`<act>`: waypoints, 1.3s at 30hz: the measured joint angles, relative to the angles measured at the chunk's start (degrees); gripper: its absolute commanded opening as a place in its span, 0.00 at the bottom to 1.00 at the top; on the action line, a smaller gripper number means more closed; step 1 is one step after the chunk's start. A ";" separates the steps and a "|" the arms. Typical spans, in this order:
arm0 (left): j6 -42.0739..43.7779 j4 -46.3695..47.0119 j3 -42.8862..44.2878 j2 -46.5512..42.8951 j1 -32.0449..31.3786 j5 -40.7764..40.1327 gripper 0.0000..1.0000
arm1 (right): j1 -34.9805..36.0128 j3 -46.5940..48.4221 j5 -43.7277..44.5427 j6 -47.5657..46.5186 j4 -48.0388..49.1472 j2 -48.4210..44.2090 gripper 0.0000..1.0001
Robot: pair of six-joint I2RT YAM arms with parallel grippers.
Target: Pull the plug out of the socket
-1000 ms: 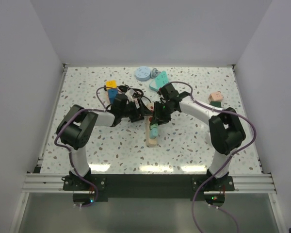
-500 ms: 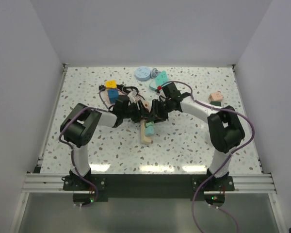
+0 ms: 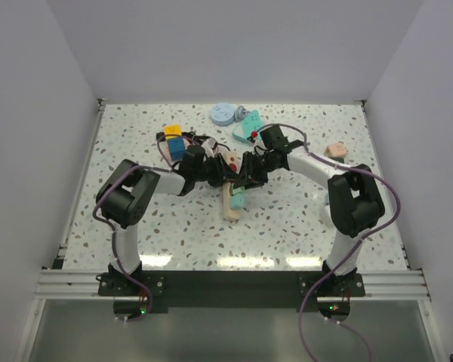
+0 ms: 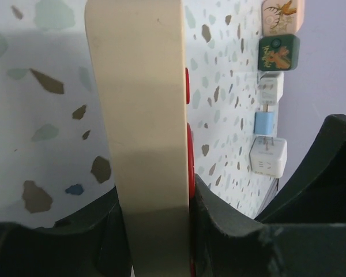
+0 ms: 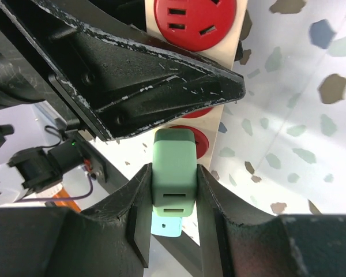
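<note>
Your left gripper [image 4: 155, 231] pinches the socket [image 4: 144, 115] across its width. At the socket's red outlet [image 5: 203, 142], your right gripper [image 5: 173, 199] clamps the green plug [image 5: 173, 164].

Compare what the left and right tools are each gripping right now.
The left tool is shut on the long cream power strip, seen edge-on; the right tool is shut on the small mint-green plug. The power strip runs far past the left tool; the plug barely clears the right tool. Both tools clamp their item from opposite sides.
</note>
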 measured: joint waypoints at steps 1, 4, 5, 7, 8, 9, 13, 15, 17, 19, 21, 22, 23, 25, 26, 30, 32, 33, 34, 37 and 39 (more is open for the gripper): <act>-0.42 0.26 0.44 0.00 -0.17 -0.11 0.00 | -0.87 0.00 -0.63 -0.50 -0.35 -0.48 0.00; -1.64 1.64 2.16 0.00 -0.92 -0.33 0.00 | -3.67 -0.66 -2.91 -2.34 -0.72 -2.60 0.00; -1.95 1.97 2.78 0.02 -1.27 -0.39 0.00 | -4.70 -0.79 -3.74 -3.02 -1.05 -3.26 0.00; -2.47 2.45 3.87 0.13 -1.86 -0.63 0.00 | -6.32 -0.81 -5.09 -4.15 -1.81 -4.04 0.00; -2.60 2.64 4.26 0.26 -2.10 -0.74 0.00 | -6.95 -0.81 -5.62 -4.76 -2.21 -4.39 0.00; -2.67 2.69 4.52 0.35 -2.25 -0.72 0.00 | -7.39 -0.81 -6.01 -5.27 -2.62 -4.61 0.00; -2.73 2.62 4.87 0.70 -2.69 -0.39 0.00 | -8.02 -0.76 -7.63 -6.86 -3.85 -4.50 0.00; -2.80 2.60 4.87 0.79 -2.73 -0.24 0.00 | -7.93 -0.28 -7.82 -7.54 -4.63 -4.13 0.00; -2.73 2.56 4.85 0.81 -2.71 -0.20 0.00 | -7.28 0.72 -7.06 -8.07 -5.60 -3.61 0.00; -2.51 2.27 4.83 0.87 -2.54 0.15 0.00 | -5.60 1.77 -4.26 -8.20 -6.86 -3.54 0.00; -2.12 1.66 4.68 0.94 -1.97 0.98 0.00 | -2.97 2.93 -0.02 -8.11 -8.07 -3.54 0.00; -1.97 1.42 4.55 0.98 -1.64 1.29 0.00 | -2.01 3.30 1.75 -8.04 -8.28 -3.54 0.00; -1.90 1.14 4.35 1.03 -1.27 1.57 0.00 | -0.63 3.63 3.96 -7.93 -8.33 -3.56 0.00; -1.81 0.74 3.98 1.22 -0.70 2.25 0.00 | 1.53 3.89 7.74 -7.65 -8.26 -3.56 0.00; -1.66 0.52 3.87 1.33 -0.52 2.60 0.00 | 2.27 3.89 9.05 -7.67 -8.33 -3.56 0.00; -1.62 0.26 3.80 1.60 -0.48 3.28 0.00 | 2.64 3.89 10.91 -8.11 -9.22 -3.76 0.00; -2.10 0.83 3.80 1.60 -0.52 3.50 0.00 | 1.70 3.89 10.27 -8.37 -9.55 -4.42 0.00; -2.23 1.38 3.80 1.53 -0.59 3.43 0.00 | 0.74 3.87 9.25 -8.61 -9.88 -5.03 0.00; -0.81 0.83 3.63 1.49 -0.48 2.58 0.00 | -1.05 3.78 8.41 -8.74 -10.43 -6.27 0.00; 0.15 -2.03 1.86 2.12 0.79 1.95 0.00 | -11.41 2.93 4.37 -8.37 -10.21 -12.17 0.00; 0.52 -1.79 1.53 2.21 1.38 2.73 0.00 | -18.05 2.99 4.28 -8.55 -9.40 -15.19 0.00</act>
